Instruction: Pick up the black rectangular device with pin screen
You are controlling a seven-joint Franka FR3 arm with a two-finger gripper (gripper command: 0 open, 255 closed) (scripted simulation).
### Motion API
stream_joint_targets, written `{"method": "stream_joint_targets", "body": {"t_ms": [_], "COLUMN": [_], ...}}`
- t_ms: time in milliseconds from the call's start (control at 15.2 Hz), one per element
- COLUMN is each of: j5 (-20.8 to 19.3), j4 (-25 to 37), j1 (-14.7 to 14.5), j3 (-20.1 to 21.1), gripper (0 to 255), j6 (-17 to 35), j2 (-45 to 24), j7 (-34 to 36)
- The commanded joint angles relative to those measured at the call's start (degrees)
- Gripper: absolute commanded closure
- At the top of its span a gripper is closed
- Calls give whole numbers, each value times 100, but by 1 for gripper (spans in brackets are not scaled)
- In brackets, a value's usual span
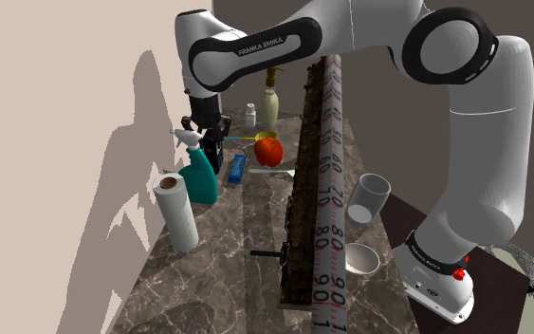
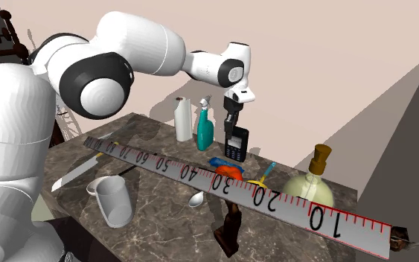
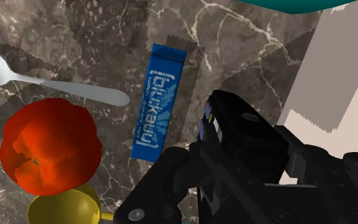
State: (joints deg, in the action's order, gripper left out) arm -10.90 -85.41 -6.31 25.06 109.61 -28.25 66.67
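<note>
claw: the gripper (image 2: 232, 125) is closing narrow on the top end of the black device (image 2: 236, 144) and holding it.
device pose: it is hanging upright under the gripper, with its screen and keypad facing the second exterior camera. I cannot tell whether its lower end is touching the counter (image 1: 217, 275).
device location: it is sitting over the far part of the marble counter near the wall, just beside the teal spray bottle (image 2: 205, 130).
under the hand: the wrist view is showing a blue packet (image 3: 158, 102) lying flat on the counter. A red fruit (image 3: 49, 145) is lying near it, with a spoon (image 3: 50, 84) just beside the fruit and a yellow scoop (image 3: 63, 207) touching it.
paper roll (image 1: 177, 213): it is standing upright, close to the spray bottle.
ruler (image 1: 329, 190): long and numbered, it is running the length of the counter.
shoulder view's right of the ruler: a grey cup (image 1: 369, 197) is standing upright and a white bowl (image 1: 361, 257) is sitting upright.
soap bottle (image 1: 269, 102): it is standing at the far end.
</note>
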Motion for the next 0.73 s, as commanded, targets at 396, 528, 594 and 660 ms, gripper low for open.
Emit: {"method": "stream_joint_targets", "body": {"t_ms": [396, 528, 594, 660], "j5": [26, 42, 49, 55], "j4": [159, 273, 333, 394], "j1": [-8, -13, -17, -21], "j3": [15, 24, 29, 33], "gripper": [255, 255, 255, 255], "j6": [-206, -345, -415, -486], "j2": [46, 75, 87, 98], "j7": [-15, -25, -30, -35]}}
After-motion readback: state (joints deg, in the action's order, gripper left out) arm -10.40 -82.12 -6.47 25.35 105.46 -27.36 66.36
